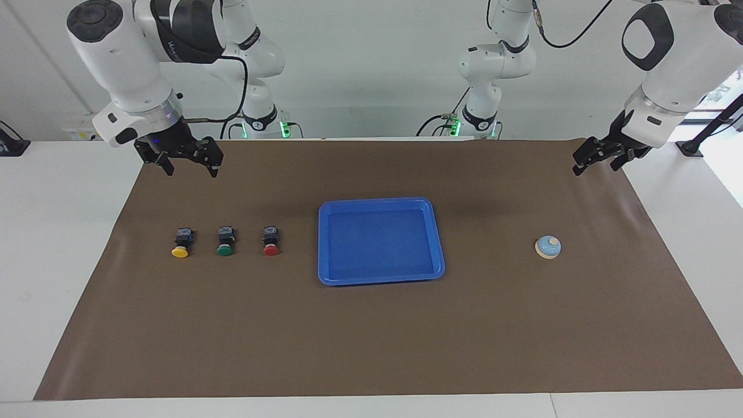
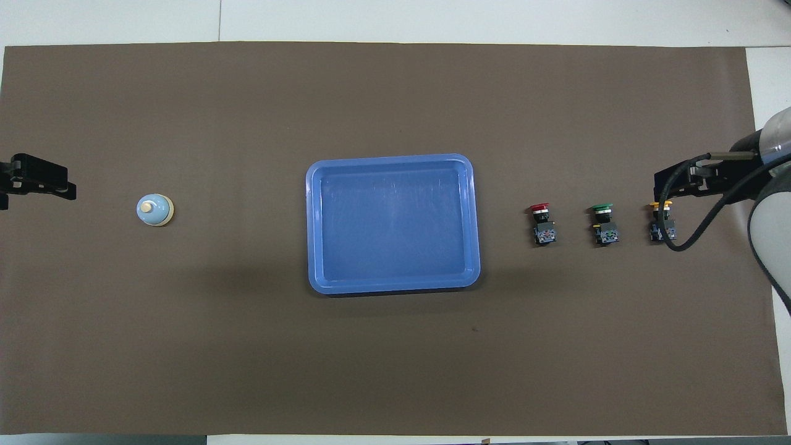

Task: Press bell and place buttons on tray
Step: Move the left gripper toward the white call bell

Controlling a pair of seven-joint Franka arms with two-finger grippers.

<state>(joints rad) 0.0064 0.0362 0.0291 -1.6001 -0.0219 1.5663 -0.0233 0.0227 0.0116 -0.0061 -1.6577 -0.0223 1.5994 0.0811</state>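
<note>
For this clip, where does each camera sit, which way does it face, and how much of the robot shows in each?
Facing view: high across the table, looking at the robots; both arms show, left pincer and right pincer raised and open above the brown mat.
Overhead view: above the robots' end, looking forward and steeply down; only the pincers and part of the right arm show at the edges.
Shared, half a turn apart: tray, bell, and yellow button, green button, red button.

tray (image 1: 380, 204): glossy blue plastic | mat (image 1: 371, 337): matt brown, smooth
</note>
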